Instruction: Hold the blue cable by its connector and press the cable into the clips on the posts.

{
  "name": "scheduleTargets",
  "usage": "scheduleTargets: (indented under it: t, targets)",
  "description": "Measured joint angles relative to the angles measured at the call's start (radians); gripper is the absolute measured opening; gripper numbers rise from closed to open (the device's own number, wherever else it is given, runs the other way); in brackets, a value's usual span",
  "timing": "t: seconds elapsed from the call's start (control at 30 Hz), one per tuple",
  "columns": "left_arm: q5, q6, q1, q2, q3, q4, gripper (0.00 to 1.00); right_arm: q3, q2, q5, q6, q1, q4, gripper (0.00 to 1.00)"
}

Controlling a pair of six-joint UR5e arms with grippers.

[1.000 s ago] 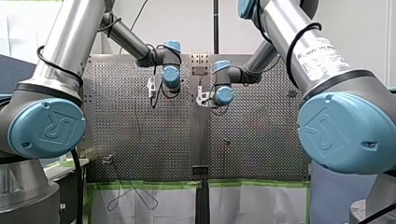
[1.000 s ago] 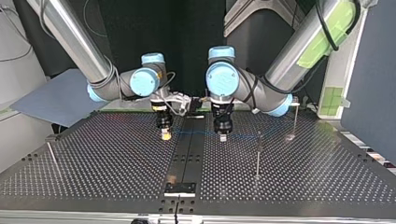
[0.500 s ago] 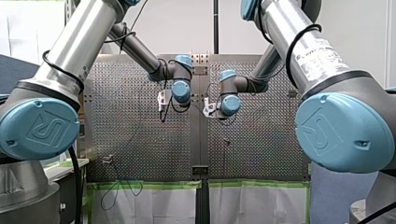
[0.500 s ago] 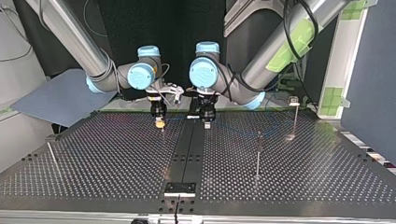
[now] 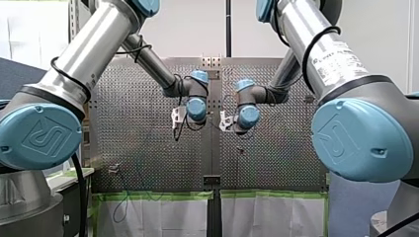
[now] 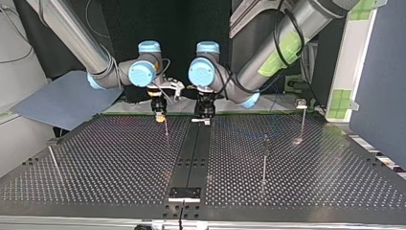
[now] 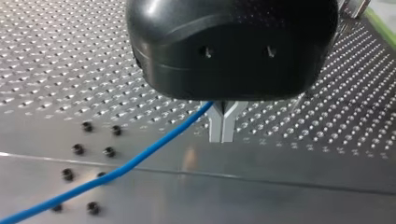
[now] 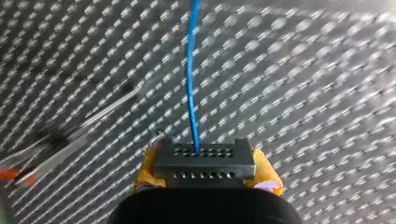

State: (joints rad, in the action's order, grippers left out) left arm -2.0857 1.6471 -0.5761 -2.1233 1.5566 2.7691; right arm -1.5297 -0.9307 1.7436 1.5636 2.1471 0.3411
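Observation:
The blue cable (image 7: 140,156) runs out from between my left gripper's (image 7: 222,132) metal fingers, which are shut on it just above the perforated table (image 7: 289,168), and trails off to one side. In the right wrist view the blue cable (image 8: 190,79) leaves my right gripper (image 8: 204,156) straight ahead; its yellow-padded fingers hold the black connector at its end. The connector shows between them. In the top view my right gripper (image 6: 160,117) and my left gripper (image 6: 203,118) hang side by side near the table's far edge. Thin posts (image 6: 264,158) stand on the table.
One post (image 6: 301,120) stands at the top view's far right, another (image 6: 52,157) at its left, and a thin one (image 6: 166,132) just in front of my right gripper. A black block (image 6: 184,192) sits at the near edge in the middle.
In the top view both grippers have moved toward the table's far edge and closer together, carrying the cable. Both grips stay shut.

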Motion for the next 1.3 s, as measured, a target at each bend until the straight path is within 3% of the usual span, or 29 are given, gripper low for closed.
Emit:
scheduleTargets:
  t: [0.17,0.33,0.6,0.73,0.9,1.1,1.3]
  targets:
    - [0.000,0.004,-0.006,-0.007,0.000,-0.008,0.00,-0.045,0.000,-0.003,0.000,-0.018,0.026,0.00]
    - [0.008,-0.002,-0.020,-0.019,0.000,-0.015,0.00,-0.076,0.000,-0.041,0.000,-0.032,0.046,0.00]
    - [0.013,0.003,-0.056,-0.090,0.000,-0.058,0.00,-0.147,-0.001,-0.121,0.036,-0.052,0.119,0.00]
    - [0.012,0.013,-0.062,-0.100,0.000,-0.076,0.00,-0.176,-0.001,-0.143,0.046,-0.066,0.151,0.00]
    - [0.008,0.016,-0.064,-0.111,0.000,-0.084,0.00,-0.189,-0.001,-0.148,0.067,-0.086,0.196,0.00]
    - [0.007,0.019,-0.072,-0.146,0.000,-0.109,0.00,-0.217,0.000,-0.148,0.068,-0.115,0.254,0.00]
    - [0.006,0.024,-0.085,-0.159,0.000,-0.143,0.00,-0.249,0.001,-0.166,0.053,-0.141,0.305,0.00]
